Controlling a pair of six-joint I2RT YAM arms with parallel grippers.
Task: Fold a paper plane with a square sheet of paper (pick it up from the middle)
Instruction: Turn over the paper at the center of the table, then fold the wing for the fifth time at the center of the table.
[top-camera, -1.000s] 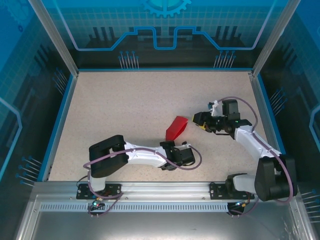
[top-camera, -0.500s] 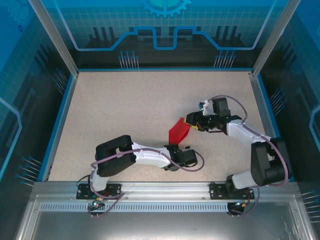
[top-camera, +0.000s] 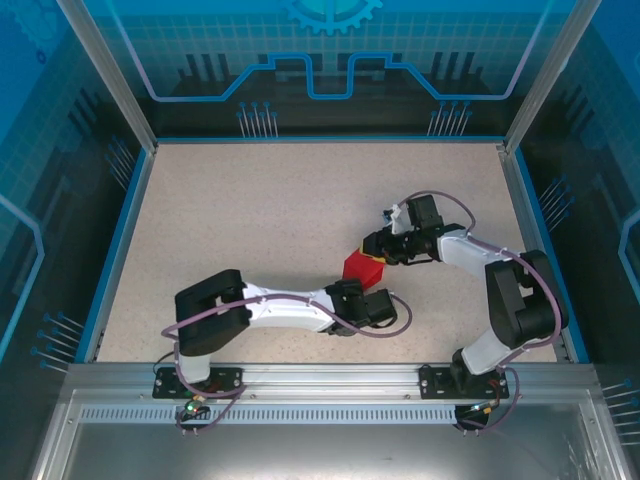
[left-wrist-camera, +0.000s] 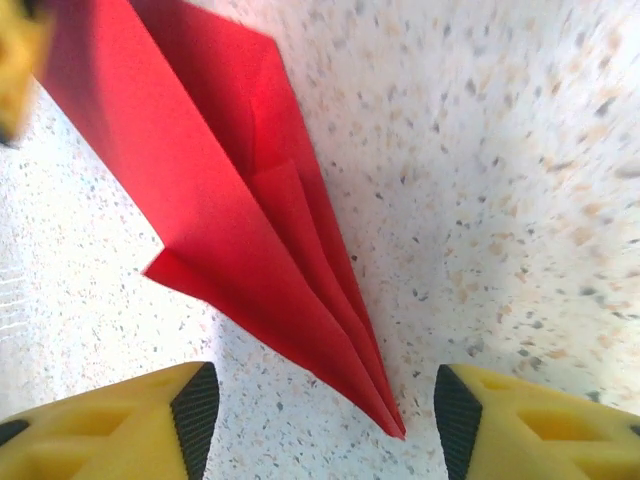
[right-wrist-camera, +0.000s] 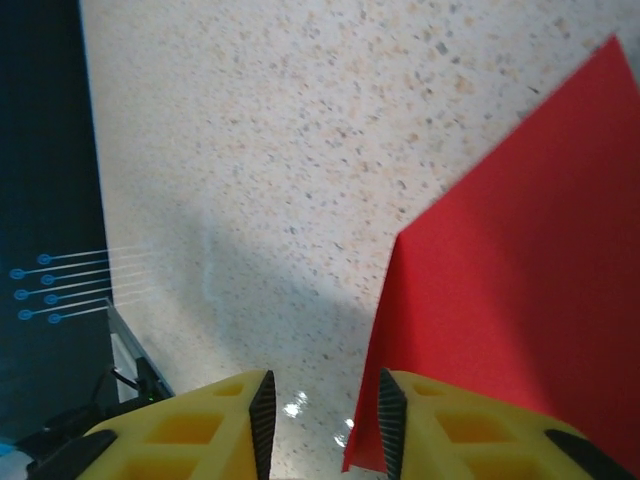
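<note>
Left end effector (left-wrist-camera: 325, 405) apart, plane's (left-wrist-camera: 250, 230) near tip between jaws. Right end effector (right-wrist-camera: 322, 420) narrowly apart at plane's far-right edge.

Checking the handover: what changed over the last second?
The left gripper opened its jaws and let go of the red paper, which sank toward the table. The right gripper moved left to the paper's edge, jaws narrowing. The paper stayed mid-table.

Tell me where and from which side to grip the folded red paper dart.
Probably the narrow pointed end of the folded red paper dart, where its stacked layers converge. Come from the tip, along the crease; the open left gripper straddles it.
</note>
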